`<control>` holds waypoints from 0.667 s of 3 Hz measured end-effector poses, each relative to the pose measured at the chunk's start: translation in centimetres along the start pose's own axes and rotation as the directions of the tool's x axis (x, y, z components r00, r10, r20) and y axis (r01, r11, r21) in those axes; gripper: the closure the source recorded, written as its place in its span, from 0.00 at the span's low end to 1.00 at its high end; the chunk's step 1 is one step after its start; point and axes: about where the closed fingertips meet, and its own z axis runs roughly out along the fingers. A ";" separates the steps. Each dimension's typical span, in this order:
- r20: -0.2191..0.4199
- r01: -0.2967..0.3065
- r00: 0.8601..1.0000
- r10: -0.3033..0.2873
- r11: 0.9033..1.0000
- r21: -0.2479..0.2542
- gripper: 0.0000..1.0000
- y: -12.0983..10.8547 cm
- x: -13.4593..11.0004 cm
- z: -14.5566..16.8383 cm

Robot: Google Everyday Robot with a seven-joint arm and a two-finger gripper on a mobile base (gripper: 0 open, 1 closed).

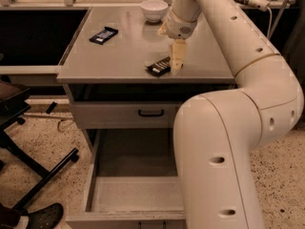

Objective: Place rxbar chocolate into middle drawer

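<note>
One pale tool (177, 65) hangs beside the black white-lettered wrapper bar (158, 67), likely for a grasp; its state cannot be told. Deep grey drawer (136, 194) stands open below.

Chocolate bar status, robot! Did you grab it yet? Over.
Tool down at the rxbar chocolate. Bar lies flat on the cabinet top, not lifted. Middle drawer open below. Other dark bar and bowl well apart.

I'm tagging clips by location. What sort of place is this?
Probably an office kitchenette or lab: grey cabinet with middle drawer pulled open, white bowl on top, chair base on speckled floor. The claw is beside the rxbar chocolate on top.
</note>
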 end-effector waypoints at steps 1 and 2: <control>-0.009 -0.020 1.000 0.020 1.000 -0.019 0.00 0.1 0.6 0.7; -0.014 -0.032 0.999 0.031 0.999 -0.032 0.00 0.1 1.0 1.3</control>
